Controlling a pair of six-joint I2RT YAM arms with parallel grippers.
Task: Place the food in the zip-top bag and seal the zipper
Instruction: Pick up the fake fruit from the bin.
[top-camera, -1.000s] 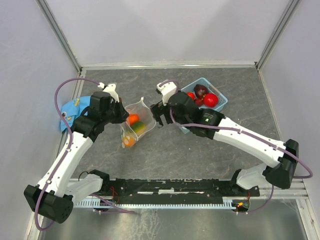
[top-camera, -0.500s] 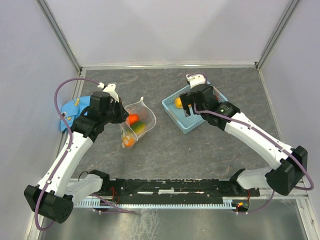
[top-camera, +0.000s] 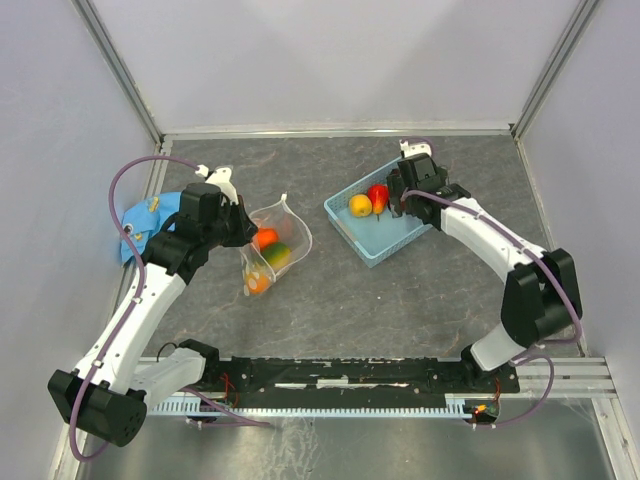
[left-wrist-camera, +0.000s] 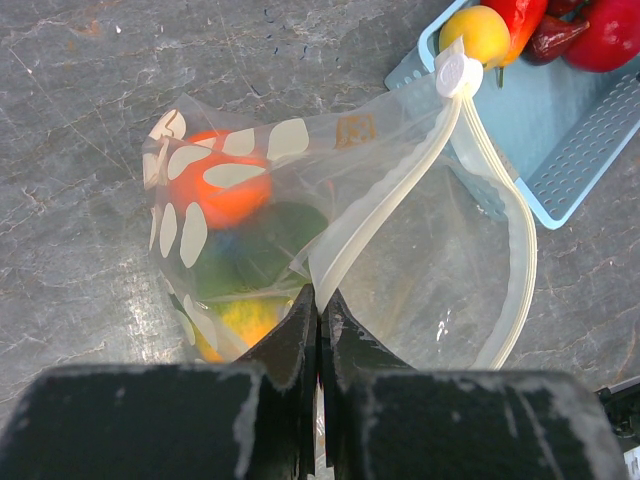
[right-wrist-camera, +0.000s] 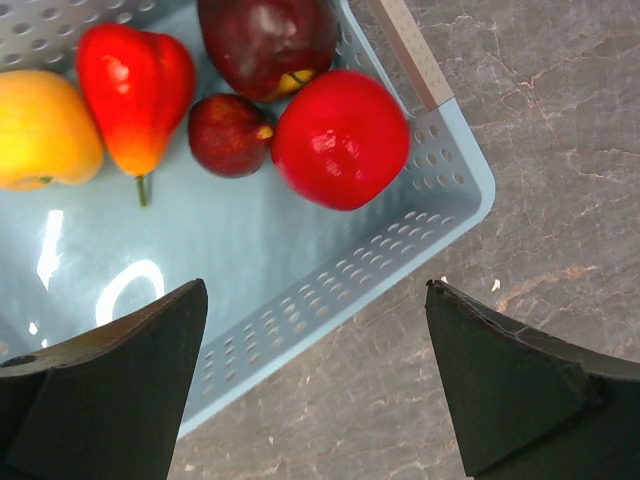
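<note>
The clear zip-top bag (top-camera: 280, 235) stands open on the table, with an orange fruit (left-wrist-camera: 215, 190), a green one (left-wrist-camera: 262, 250) and a yellow-orange one (left-wrist-camera: 240, 322) inside. My left gripper (top-camera: 243, 232) is shut on the bag's mouth edge (left-wrist-camera: 320, 295), right at the whitish zipper (left-wrist-camera: 395, 180). My right gripper (top-camera: 405, 197) is open and empty above the blue basket (top-camera: 385, 247), its jaws wide apart (right-wrist-camera: 315, 290). The basket (right-wrist-camera: 330, 290) holds a yellow fruit (right-wrist-camera: 40, 130), a red pepper (right-wrist-camera: 135, 80), a small maroon fruit (right-wrist-camera: 225, 133), a red round fruit (right-wrist-camera: 340, 138) and a dark maroon one (right-wrist-camera: 265, 40).
A blue patterned cloth (top-camera: 145, 222) lies at the left wall behind my left arm. Grey enclosure walls stand at the back and on both sides. A metal rail (top-camera: 350, 375) runs along the near edge.
My right gripper has moved from the bag's mouth to the right and back, over the basket's far side. My left gripper and the bag have stayed still.
</note>
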